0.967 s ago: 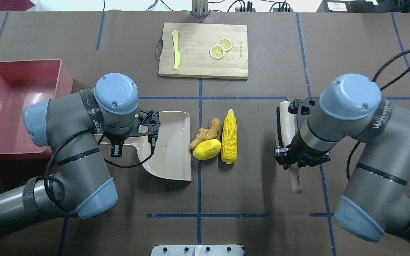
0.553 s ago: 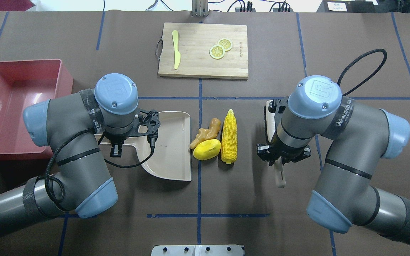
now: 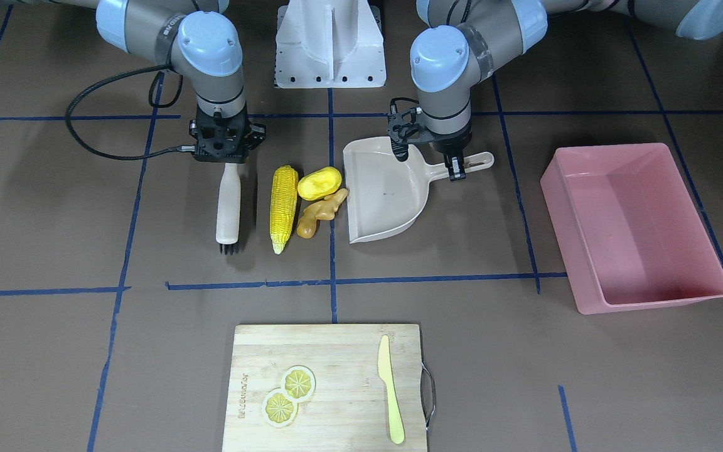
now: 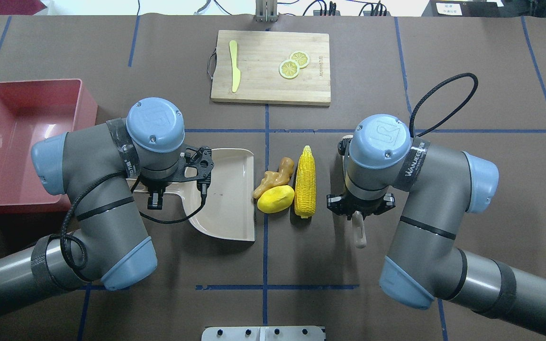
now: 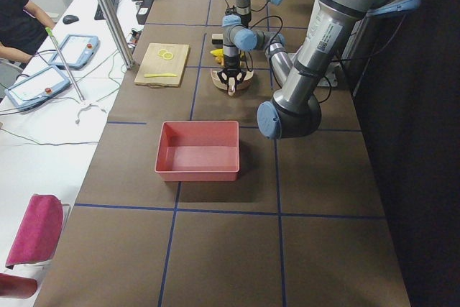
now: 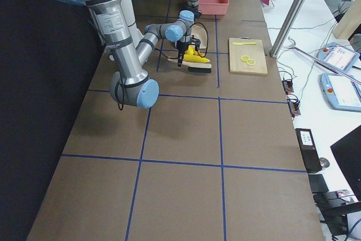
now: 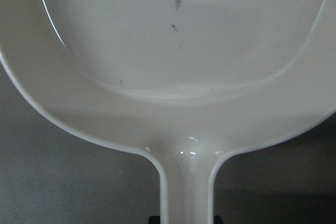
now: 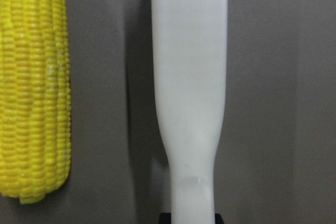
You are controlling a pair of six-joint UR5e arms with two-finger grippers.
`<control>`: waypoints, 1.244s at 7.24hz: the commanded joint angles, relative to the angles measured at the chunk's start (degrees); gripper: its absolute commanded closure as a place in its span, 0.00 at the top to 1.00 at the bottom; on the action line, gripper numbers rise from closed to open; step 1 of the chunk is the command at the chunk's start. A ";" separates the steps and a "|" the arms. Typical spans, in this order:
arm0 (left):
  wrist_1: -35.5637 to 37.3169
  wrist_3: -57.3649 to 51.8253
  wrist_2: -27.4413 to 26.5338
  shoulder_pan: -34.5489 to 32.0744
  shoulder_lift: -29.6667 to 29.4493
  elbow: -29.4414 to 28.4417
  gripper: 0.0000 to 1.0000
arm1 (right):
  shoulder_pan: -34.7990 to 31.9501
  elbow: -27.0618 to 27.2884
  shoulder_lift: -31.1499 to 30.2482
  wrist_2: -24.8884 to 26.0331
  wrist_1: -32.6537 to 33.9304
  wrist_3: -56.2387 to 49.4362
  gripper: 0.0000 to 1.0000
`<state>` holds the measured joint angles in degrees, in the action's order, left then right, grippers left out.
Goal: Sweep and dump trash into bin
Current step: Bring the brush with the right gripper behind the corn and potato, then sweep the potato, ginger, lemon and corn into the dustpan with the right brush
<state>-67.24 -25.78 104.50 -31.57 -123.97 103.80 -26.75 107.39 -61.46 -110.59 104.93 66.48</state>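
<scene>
**Left end effector**: clamped narrow on the handle of the beige dustpan. The pan sits on the tabletop with its mouth facing 3 o'clock in the overhead view.

**Right end effector**: clamped narrow on the handle of the white brush. The brush runs parallel to the corn cob at its 3 o'clock, apart from it.

**Trash:** grouped at the pan's mouth.
- Potato lump: just beside the cob, at its 9 o'clock.
- Ginger root: at the lump's 12 o'clock.

**Bin**: pink, at the dustpan's 9 o'clock, well apart from the trash.
</scene>
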 commanded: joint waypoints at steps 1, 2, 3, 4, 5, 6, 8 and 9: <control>0.09 0.20 0.01 0.01 -0.04 0.09 0.00 | 2.39 -2.34 3.95 0.99 1.68 -0.12 0.00; 0.09 0.29 0.01 0.01 -0.04 0.09 0.00 | 3.01 -6.19 7.03 1.51 1.77 -0.12 0.00; 0.09 0.29 0.01 0.01 0.05 0.09 0.00 | 3.37 -8.23 8.45 1.52 1.77 -0.21 0.00; 0.09 0.29 0.01 0.01 0.14 0.09 0.00 | 3.63 -8.34 9.25 1.52 1.77 -0.21 0.00; 0.18 0.38 -0.08 0.36 0.05 0.09 0.00 | 3.81 -9.29 10.73 1.52 1.77 -0.30 0.00; 0.18 0.38 -0.08 0.45 0.05 0.09 0.00 | 4.16 -10.43 12.49 1.52 1.77 -0.39 0.00; 0.18 0.38 -0.08 0.45 0.05 0.09 0.00 | 5.12 -10.79 14.08 1.78 1.68 -0.39 0.00; 0.18 0.38 -0.17 0.45 0.05 0.09 0.00 | 5.65 -11.58 15.39 2.04 1.51 -0.39 0.00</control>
<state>-67.09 -25.40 104.40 -31.13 -123.92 103.89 -21.77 96.57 -47.45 -108.84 106.58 66.12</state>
